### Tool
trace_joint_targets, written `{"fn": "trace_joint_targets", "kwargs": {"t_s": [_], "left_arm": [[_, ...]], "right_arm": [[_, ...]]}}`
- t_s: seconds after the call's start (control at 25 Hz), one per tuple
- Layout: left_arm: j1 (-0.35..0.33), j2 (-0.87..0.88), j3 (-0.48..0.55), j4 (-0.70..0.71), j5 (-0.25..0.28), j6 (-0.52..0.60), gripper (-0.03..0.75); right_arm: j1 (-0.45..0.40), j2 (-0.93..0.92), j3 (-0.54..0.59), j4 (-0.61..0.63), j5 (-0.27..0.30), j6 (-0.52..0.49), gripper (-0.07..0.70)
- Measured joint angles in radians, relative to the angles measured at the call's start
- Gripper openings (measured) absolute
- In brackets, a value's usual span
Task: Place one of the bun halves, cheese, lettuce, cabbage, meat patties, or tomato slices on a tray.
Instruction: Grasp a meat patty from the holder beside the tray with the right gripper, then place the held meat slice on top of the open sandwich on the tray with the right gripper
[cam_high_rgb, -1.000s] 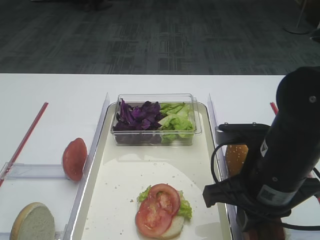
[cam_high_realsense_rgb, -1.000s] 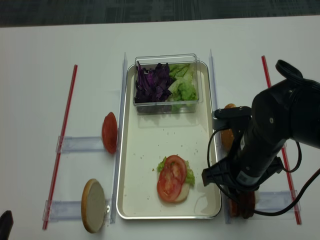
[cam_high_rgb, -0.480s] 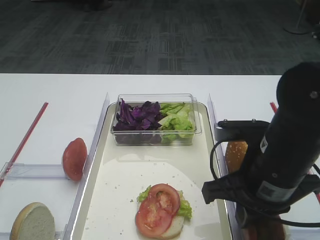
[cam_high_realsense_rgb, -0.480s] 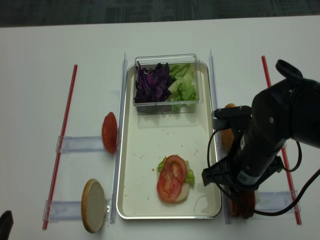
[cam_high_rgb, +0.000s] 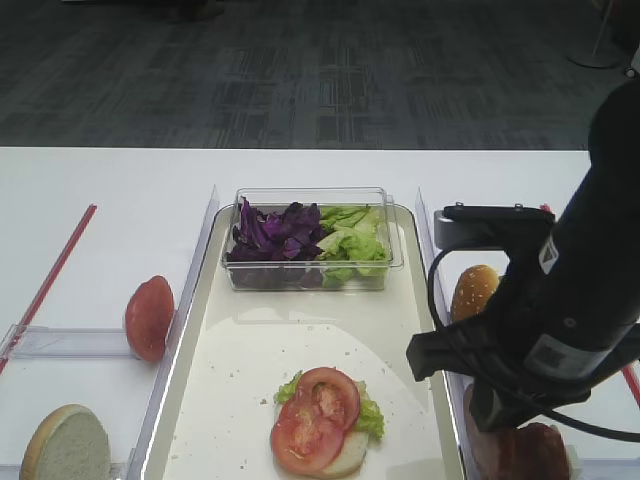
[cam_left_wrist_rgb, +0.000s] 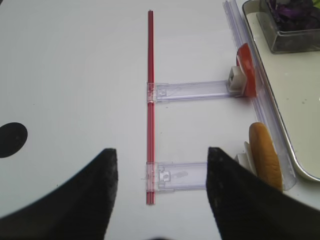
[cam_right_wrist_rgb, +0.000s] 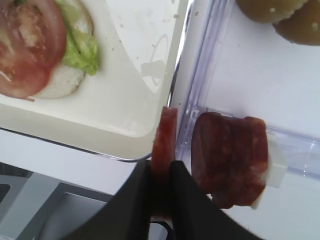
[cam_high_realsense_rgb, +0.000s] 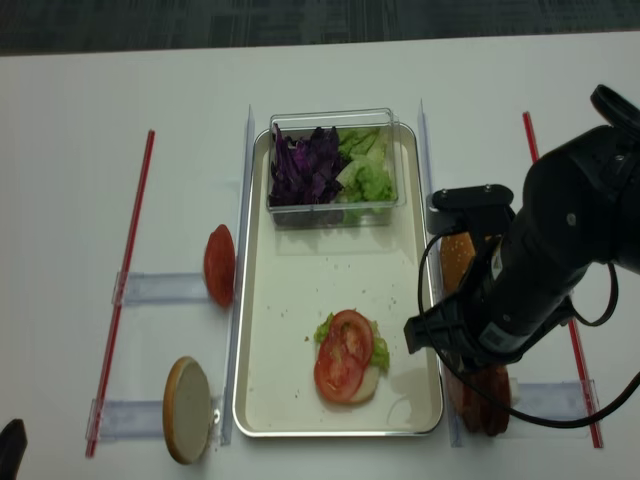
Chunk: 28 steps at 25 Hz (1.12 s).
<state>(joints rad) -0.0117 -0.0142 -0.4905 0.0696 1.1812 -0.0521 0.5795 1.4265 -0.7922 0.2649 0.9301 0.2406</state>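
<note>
Patty (cam_right_wrist_rgb: 164, 140) pinched beside tray (cam_right_wrist_rgb: 130, 115) rim

right arm (cam_high_rgb: 560, 300) — up, patty (cam_right_wrist_rgb: 164, 145) lifted

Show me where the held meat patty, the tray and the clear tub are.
held meat patty (cam_right_wrist_rgb: 164, 135), right wrist view, its thin edge.
tray (cam_high_realsense_rgb: 300, 290), realsense high view, bare floor.
clear tub (cam_high_rgb: 305, 281), exterior high view, front wall.

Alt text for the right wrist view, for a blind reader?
The right pincer grips one meat patty on edge, beside the remaining meat patties standing in a clear holder. Upper left, the tray carries a tomato-and-lettuce stack.
</note>
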Motion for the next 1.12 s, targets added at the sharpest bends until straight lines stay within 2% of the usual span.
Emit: {"fn": "trace_joint_targets", "kwargs": {"t_s": [0.36,0.52,0.84,1.12], "left_arm": [[0.0,0.0,0.0,0.0,0.0,0.0,0.366],[0.0,0.0,0.0,0.0,0.0,0.0,0.366],[0.0,0.0,0.0,0.0,0.0,0.0,0.366],[0.0,0.0,0.0,0.0,0.0,0.0,0.366]], "right_arm": [[0.0,-0.064,-0.004,0.041,0.01,-0.012,0.129],[0.0,-0.066,-0.025,0.116,0.001,-0.088,0.129],[0.009,-0.066,-0.034,0.288,-0.092,-0.298,0.129],[0.009,-0.017,-0.034,0.393,-0.132,-0.462,0.128]]}}
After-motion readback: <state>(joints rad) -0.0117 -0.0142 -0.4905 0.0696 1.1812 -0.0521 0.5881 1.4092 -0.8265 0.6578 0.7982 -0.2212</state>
